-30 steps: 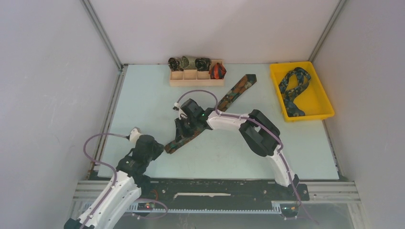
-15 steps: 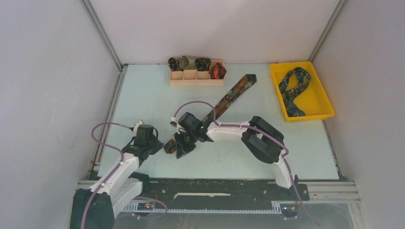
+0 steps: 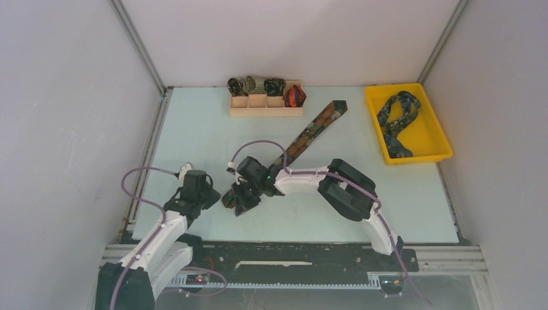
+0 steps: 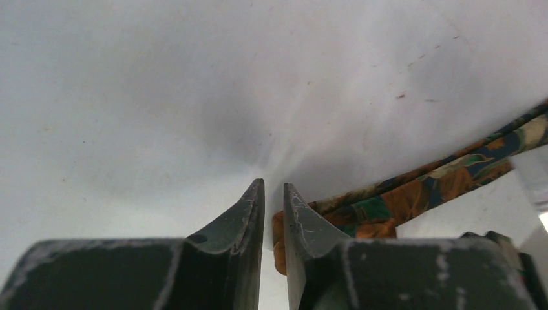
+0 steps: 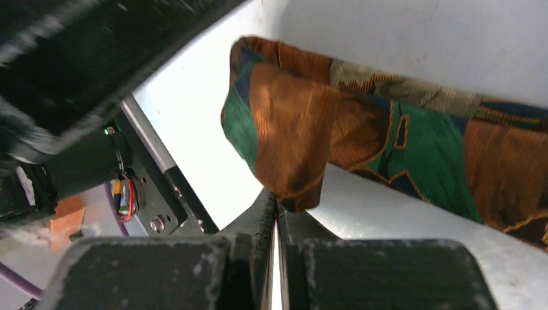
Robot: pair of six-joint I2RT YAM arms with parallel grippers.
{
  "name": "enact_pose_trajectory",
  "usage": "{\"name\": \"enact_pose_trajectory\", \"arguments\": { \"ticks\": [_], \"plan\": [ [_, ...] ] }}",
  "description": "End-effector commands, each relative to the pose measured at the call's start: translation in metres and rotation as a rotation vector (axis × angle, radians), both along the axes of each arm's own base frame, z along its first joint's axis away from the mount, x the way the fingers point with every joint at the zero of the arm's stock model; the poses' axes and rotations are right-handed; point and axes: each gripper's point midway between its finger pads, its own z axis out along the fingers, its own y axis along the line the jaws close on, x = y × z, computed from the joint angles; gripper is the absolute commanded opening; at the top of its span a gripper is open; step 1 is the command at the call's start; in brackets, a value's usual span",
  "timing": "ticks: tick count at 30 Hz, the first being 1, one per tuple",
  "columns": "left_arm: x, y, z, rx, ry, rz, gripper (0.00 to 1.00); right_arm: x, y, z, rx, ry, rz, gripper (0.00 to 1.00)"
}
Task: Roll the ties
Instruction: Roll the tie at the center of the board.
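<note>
A brown-orange-green tie lies slantwise on the table, from beside the yellow tray down to the near left. Its near end is folded over, and my right gripper is shut on that fold. In the right wrist view the fingertips pinch the orange edge of the tie. My left gripper sits just left of that end. Its jaws stand a narrow gap apart with the tie's end partly showing between them and just past the right finger.
A wooden divided box at the back holds several rolled ties, one of them red-orange. A yellow tray at the back right holds a loose navy-teal tie. Purple cables arch over both arms.
My right gripper has slid toward the near left along the tie to its end. My left arm has stayed beside that end, and its jaws have narrowed.
</note>
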Motion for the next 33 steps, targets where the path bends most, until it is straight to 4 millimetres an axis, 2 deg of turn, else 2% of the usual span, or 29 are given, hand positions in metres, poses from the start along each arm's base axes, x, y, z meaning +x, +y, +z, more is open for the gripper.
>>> {"name": "enact_pose_trajectory", "arguments": {
  "ticks": [1, 12, 19, 24, 28, 33],
  "plan": [
    [0.01, 0.001, 0.002, 0.022, -0.005, -0.016, 0.22, 0.025, 0.011, -0.011, 0.007, -0.111, -0.039, 0.04],
    [0.008, -0.007, -0.007, -0.004, 0.029, -0.052, 0.19, 0.038, 0.028, -0.015, 0.029, -0.158, -0.055, 0.03],
    [0.008, -0.007, -0.008, -0.007, 0.033, -0.052, 0.18, 0.037, 0.025, -0.008, 0.029, -0.17, -0.049, 0.02],
    [0.011, -0.008, -0.004, -0.004, 0.027, -0.058, 0.17, 0.025, 0.014, 0.027, 0.082, -0.177, -0.008, 0.03],
    [0.013, -0.008, -0.003, -0.003, 0.028, -0.06, 0.17, 0.014, 0.015, 0.074, 0.21, -0.11, 0.05, 0.03],
    [0.014, -0.009, -0.002, -0.004, 0.025, -0.062, 0.16, 0.023, 0.021, 0.116, 0.368, -0.038, 0.066, 0.04]
  ]
}}
